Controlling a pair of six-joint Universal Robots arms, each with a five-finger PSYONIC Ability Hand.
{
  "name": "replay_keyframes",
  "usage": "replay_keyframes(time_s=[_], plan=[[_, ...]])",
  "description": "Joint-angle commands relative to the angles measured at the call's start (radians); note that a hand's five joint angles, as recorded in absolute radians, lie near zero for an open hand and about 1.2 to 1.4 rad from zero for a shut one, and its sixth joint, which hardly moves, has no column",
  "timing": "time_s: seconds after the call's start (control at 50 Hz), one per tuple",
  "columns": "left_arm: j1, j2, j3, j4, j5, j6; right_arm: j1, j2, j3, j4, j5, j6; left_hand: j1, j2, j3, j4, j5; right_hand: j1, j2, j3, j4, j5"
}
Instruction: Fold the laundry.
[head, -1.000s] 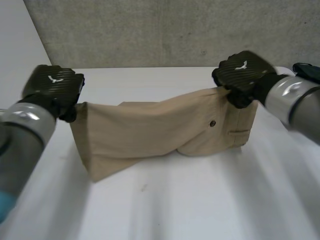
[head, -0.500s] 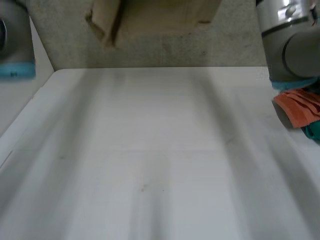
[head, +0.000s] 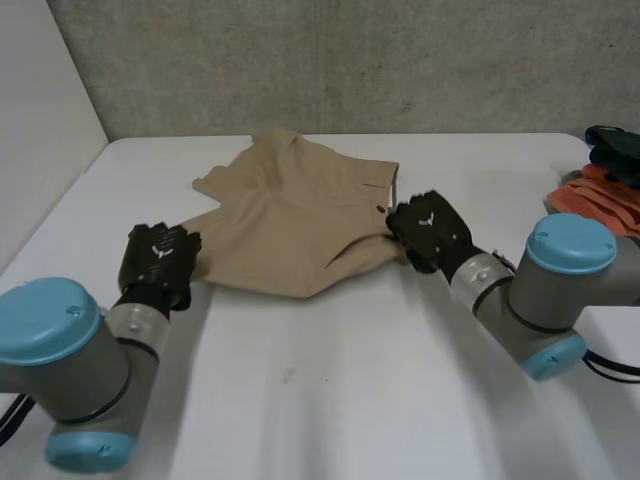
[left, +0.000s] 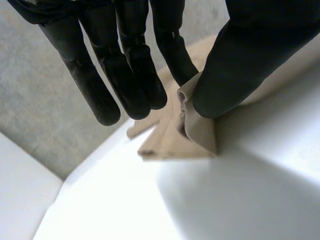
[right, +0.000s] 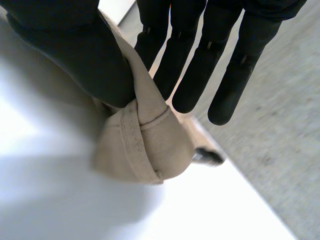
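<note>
Tan shorts (head: 290, 220) lie spread on the white table (head: 330, 380), reaching toward the far edge. My left hand (head: 158, 258) is at the cloth's near left corner; its thumb pins the tan edge (left: 197, 120) against a finger while the other fingers hang straight. My right hand (head: 428, 228) is at the near right corner by the waistband. There its thumb pinches a bunched tan fold (right: 145, 145) against the fingers.
A pile of orange cloth (head: 600, 200) with a dark garment (head: 615, 148) on it sits at the table's right edge. A grey wall runs behind the far edge. The table's left edge slants close beside my left arm.
Both hands swung the shorts up high out of view, then brought them down onto the table. The cloth now lies flatter and farther back, with both hands low at its near corners.
</note>
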Motion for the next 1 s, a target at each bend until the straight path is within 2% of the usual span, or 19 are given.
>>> replay_keyframes(time_s=[0.02, 0.12, 0.2, 0.22, 0.28, 0.3, 0.34, 0.38, 0.44, 0.58, 0.64, 0.7, 0.78, 0.9, 0.92, 0.94, 0.96, 0.98, 1.0], plan=[[0.014, 0.222, -0.057, -0.254, -0.01, 0.001, 0.012, -0.176, 0.077, 0.359, 0.005, -0.107, 0.252, 0.196, 0.201, 0.194, 0.245, 0.272, 0.211, 0.188, 0.195, 0.212], [0.007, 0.316, -0.068, -0.476, 0.024, 0.019, 0.009, -0.273, 0.108, 0.588, 0.018, -0.163, 0.252, 0.196, 0.201, 0.194, 0.245, 0.272, 0.211, 0.188, 0.195, 0.212], [0.005, 0.384, -0.078, -0.732, 0.073, 0.066, -0.002, -0.356, 0.163, 0.831, 0.074, -0.283, 0.252, 0.196, 0.201, 0.194, 0.245, 0.272, 0.211, 0.188, 0.195, 0.212], [0.0, 0.405, -0.083, -0.854, 0.098, 0.1, -0.02, -0.396, 0.207, 0.95, 0.102, -0.353, 0.252, 0.196, 0.201, 0.194, 0.245, 0.272, 0.211, 0.188, 0.195, 0.212], [-0.006, 0.425, -0.098, -1.045, 0.132, 0.166, -0.052, -0.448, 0.275, 1.097, 0.125, -0.493, 0.252, 0.196, 0.201, 0.194, 0.245, 0.272, 0.211, 0.188, 0.195, 0.212], [-0.013, 0.436, -0.107, -1.154, 0.16, 0.206, -0.077, -0.476, 0.301, 1.126, 0.114, -0.584, 0.252, 0.196, 0.201, 0.194, 0.245, 0.272, 0.211, 0.188, 0.195, 0.212], [-0.021, 0.44, -0.103, -1.198, 0.193, 0.232, -0.091, -0.491, 0.315, 1.11, 0.094, -0.645, 0.252, 0.196, 0.201, 0.194, 0.245, 0.272, 0.211, 0.188, 0.195, 0.212], [-0.035, 0.436, -0.078, -1.164, 0.216, 0.247, -0.098, -0.488, 0.309, 1.078, 0.068, -0.627, 0.252, 0.196, 0.201, 0.194, 0.245, 0.272, 0.211, 0.188, 0.195, 0.212], [-0.049, 0.425, -0.032, -1.083, 0.189, 0.238, -0.101, -0.461, 0.273, 1.053, 0.05, -0.578, 0.252, 0.196, 0.201, 0.194, 0.245, 0.272, 0.211, 0.188, 0.195, 0.212], [-0.121, 0.212, 0.254, -0.727, -0.018, 0.209, -0.101, -0.346, 0.07, 0.906, 0.042, -0.23, 0.252, 0.196, 0.201, 0.194, 0.245, 0.272, 0.211, 0.188, 0.195, 0.212], [-0.128, 0.134, 0.346, -0.629, -0.051, 0.2, -0.103, -0.319, 0.03, 0.815, 0.056, -0.141, 0.252, 0.196, 0.201, 0.194, 0.245, 0.272, 0.211, 0.188, 0.195, 0.212], [-0.133, -0.013, 0.522, -0.418, -0.045, 0.206, -0.095, -0.272, -0.026, 0.63, 0.111, -0.049, 0.252, 0.196, 0.201, 0.194, 0.245, 0.272, 0.211, 0.188, 0.195, 0.212], [-0.142, -0.165, 0.722, -0.264, -0.022, 0.237, -0.065, -0.206, -0.072, 0.446, 0.197, -0.019, 0.252, 0.196, 0.201, 0.194, 0.245, 0.272, 0.211, 0.188, 0.195, 0.212], [-0.159, -0.388, 1.009, -0.273, -0.011, 0.274, -0.039, -0.088, -0.127, 0.21, 0.324, -0.018, 0.252, 0.196, 0.201, 0.194, 0.245, 0.272, 0.211, 0.188, 0.195, 0.212], [-0.164, -0.446, 1.076, -0.294, -0.017, 0.277, -0.032, -0.05, -0.142, 0.144, 0.33, -0.022, 0.252, 0.196, 0.201, 0.194, 0.245, 0.135, 0.074, 0.051, 0.058, 0.075], [-0.165, -0.475, 1.109, -0.302, -0.023, 0.277, -0.029, -0.028, -0.151, 0.111, 0.329, -0.027, 0.252, 0.196, 0.201, 0.194, 0.245, -0.14, -0.201, -0.224, -0.217, -0.2], [-0.165, -0.503, 1.135, -0.309, -0.029, 0.278, -0.026, -0.004, -0.162, 0.076, 0.324, -0.031, 0.252, 0.196, 0.201, 0.194, 0.245, -0.535, -0.596, -0.619, -0.612, -0.595], [-0.167, -0.526, 1.158, -0.311, -0.039, 0.278, -0.022, 0.018, -0.173, 0.047, 0.321, -0.039, 0.081, 0.025, 0.03, 0.023, 0.074, -0.95, -1.011, -1.034, -1.027, -1.01], [-0.17, -0.567, 1.185, -0.312, -0.06, 0.274, -0.016, 0.058, -0.194, -0.011, 0.323, -0.057, -0.731, -0.788, -0.783, -0.789, -0.739, -0.95, -1.011, -1.034, -1.027, -1.01]])
